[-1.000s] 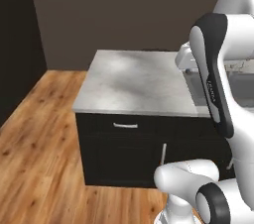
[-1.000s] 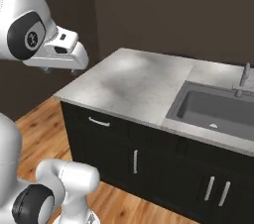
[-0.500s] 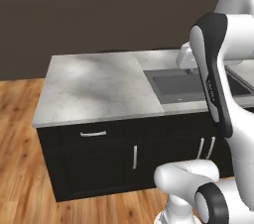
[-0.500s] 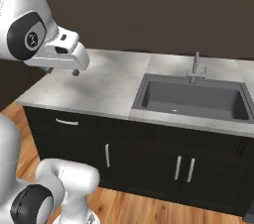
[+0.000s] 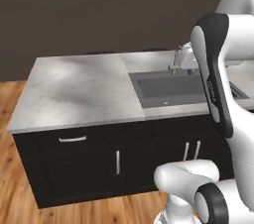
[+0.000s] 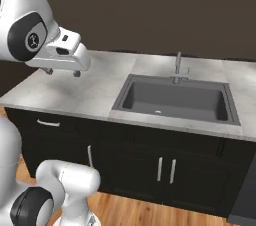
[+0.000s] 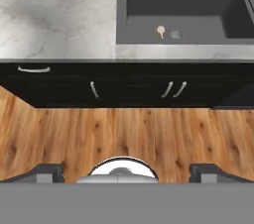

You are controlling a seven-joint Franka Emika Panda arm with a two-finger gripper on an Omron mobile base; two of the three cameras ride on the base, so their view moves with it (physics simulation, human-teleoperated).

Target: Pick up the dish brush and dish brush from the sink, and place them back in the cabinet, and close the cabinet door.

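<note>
One brush w/ a cream head (image 7: 160, 30) lies on the sink (image 7: 233, 22) floor just beside the drain (image 7: 174, 34), near the front wall; you can't make out the black brush. Your claw (image 6: 63, 73) hangs high over the floor, left of the sink and well apart from the brush, jaws wide open w/ nothing betw. them. Faucet (image 6: 178, 65) stands at the sink's back edge, black cupboards (image 6: 165, 170) below.

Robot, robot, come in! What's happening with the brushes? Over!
Gripper open, empty, high above the floor. Cream brush lying in the sink beside the drain. Nothing in the way.
</note>
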